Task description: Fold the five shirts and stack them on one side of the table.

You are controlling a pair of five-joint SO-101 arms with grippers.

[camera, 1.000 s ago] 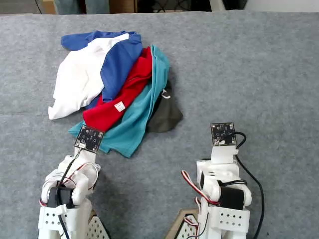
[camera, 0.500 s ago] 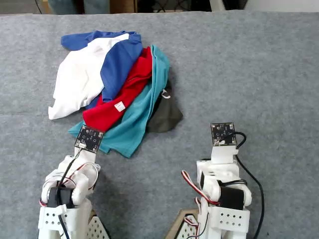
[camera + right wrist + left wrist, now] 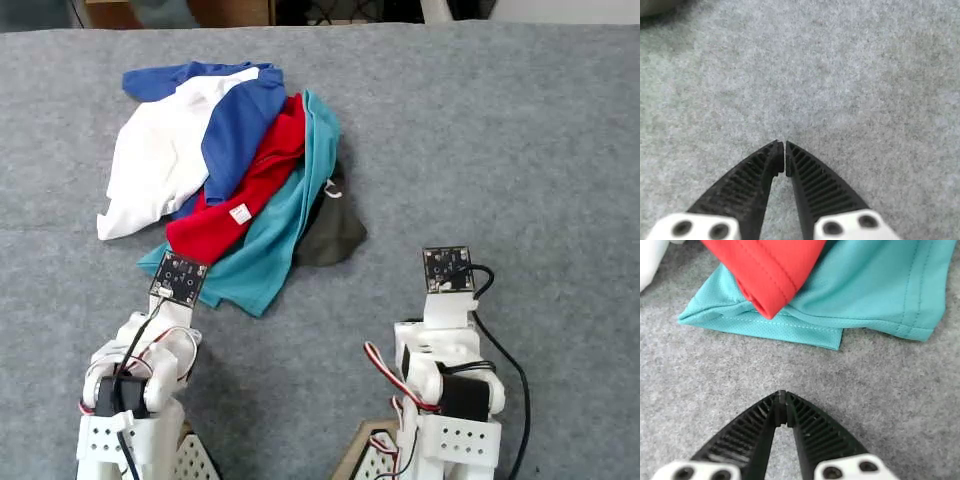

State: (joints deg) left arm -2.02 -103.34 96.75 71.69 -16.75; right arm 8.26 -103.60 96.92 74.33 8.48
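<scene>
Five shirts lie in an overlapping heap at the table's left: a white shirt, a blue shirt, a red shirt, a teal shirt and a dark shirt underneath. My left arm sits at the heap's near edge. In its wrist view my left gripper is shut and empty above the grey cloth, just short of the teal shirt's hem and the red shirt's folded edge. My right arm rests to the right of the heap; my right gripper is shut over bare table.
The grey felt table has wide free room on its right half and along the front between the two arm bases. A dark edge of cloth shows at the corner of the right wrist view.
</scene>
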